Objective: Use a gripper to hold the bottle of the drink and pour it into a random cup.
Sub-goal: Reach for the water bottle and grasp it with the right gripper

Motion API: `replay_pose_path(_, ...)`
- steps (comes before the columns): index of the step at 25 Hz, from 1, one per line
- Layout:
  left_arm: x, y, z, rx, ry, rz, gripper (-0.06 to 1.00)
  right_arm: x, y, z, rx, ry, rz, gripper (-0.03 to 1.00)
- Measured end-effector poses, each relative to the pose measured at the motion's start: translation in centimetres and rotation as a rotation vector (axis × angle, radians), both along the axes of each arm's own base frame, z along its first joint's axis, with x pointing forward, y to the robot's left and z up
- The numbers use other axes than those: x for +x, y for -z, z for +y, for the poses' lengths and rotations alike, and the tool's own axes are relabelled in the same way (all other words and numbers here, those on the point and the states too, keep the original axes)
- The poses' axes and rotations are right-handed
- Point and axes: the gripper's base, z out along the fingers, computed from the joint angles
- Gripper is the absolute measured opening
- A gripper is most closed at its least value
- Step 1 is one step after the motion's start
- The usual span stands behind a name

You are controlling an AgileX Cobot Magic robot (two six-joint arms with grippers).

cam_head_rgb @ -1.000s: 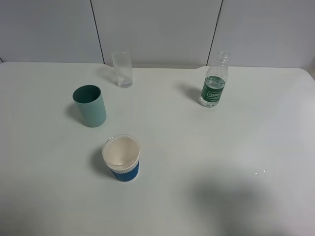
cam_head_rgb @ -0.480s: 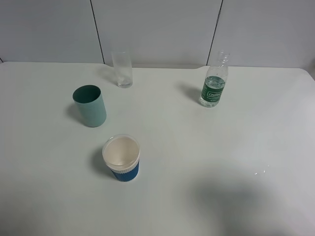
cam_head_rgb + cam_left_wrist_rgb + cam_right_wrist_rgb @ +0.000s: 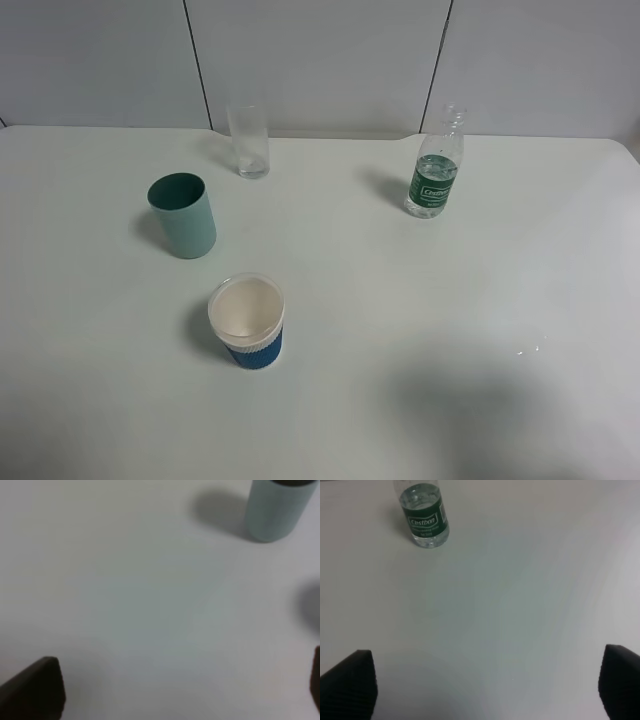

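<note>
REACH NOT YET BEGUN: the small clear plastic bottle with the dark green label [image 3: 433,185] stands upright and uncapped at the far right of the white desk [image 3: 400,290], untouched and partly filled with clear liquid. Your right jaws hang over bare desk on the near side of it, spread wide and holding nothing. Your left jaws, over the left of the desk near the pale teal cylindrical cup [image 3: 185,218], are also wide apart and empty. Neither arm shows in the high view.

Your next move, by the look of it, is to carry the right jaws out to the bottle, bring them level with the label and close squarely on its body, since the open neck would spill at any early tilt.

Three vessels wait, all well apart from the bottle: the teal cup on the left, a tall clear drinking glass [image 3: 249,142] at the far edge left of centre, and a white paper cup with a blue ribbed sleeve [image 3: 248,322] nearer you.

The desk is plain and matt. Behind it runs a pale panelled wall [image 3: 320,60] with dark seams.
</note>
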Motion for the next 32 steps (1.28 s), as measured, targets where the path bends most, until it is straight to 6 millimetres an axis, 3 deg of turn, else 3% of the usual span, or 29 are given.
replay_pose_path(32, 0.00, 0.00, 0.00, 0.000, 0.000, 0.000, 0.99, -0.01, -0.02, 0.34, 0.038, -0.022, 0.003, 0.87)
